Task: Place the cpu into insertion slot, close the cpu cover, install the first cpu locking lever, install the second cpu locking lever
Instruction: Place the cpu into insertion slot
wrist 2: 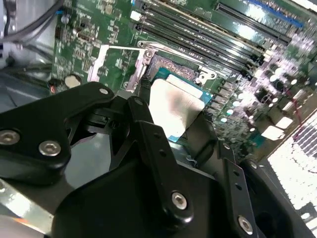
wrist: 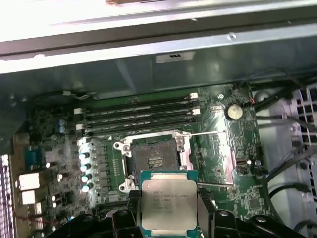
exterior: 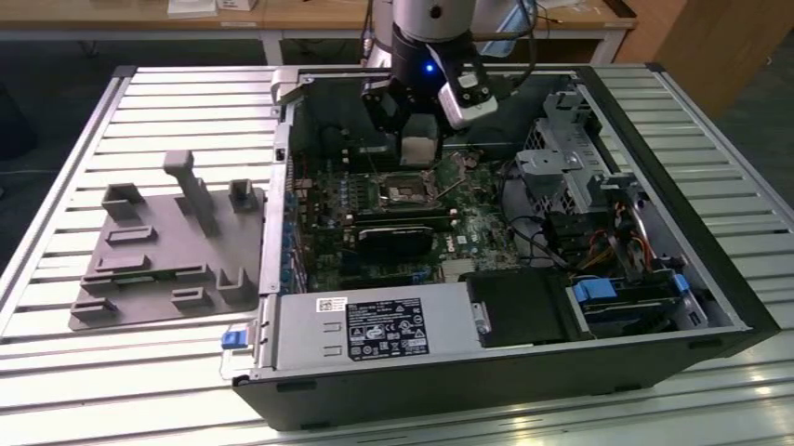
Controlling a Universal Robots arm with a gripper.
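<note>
While the hand (wrist: 167,218) is clamping the cpu (wrist: 166,201) by two opposite edges, it's hovering over the motherboard (wrist: 218,144), metal top facing up, near the insertion slot (wrist: 156,158) but clear of it. Slot is sitting uncovered, dark centre exposed, beside the memory slots (wrist: 138,114). Case (exterior: 496,372) is lying open on the tabletop (exterior: 74,139).

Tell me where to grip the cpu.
Grip the cpu by two opposite edges, coming from above its flat top, as the gripper holds it now. It is thin and square, and its underside must stay free for the slot.
</note>
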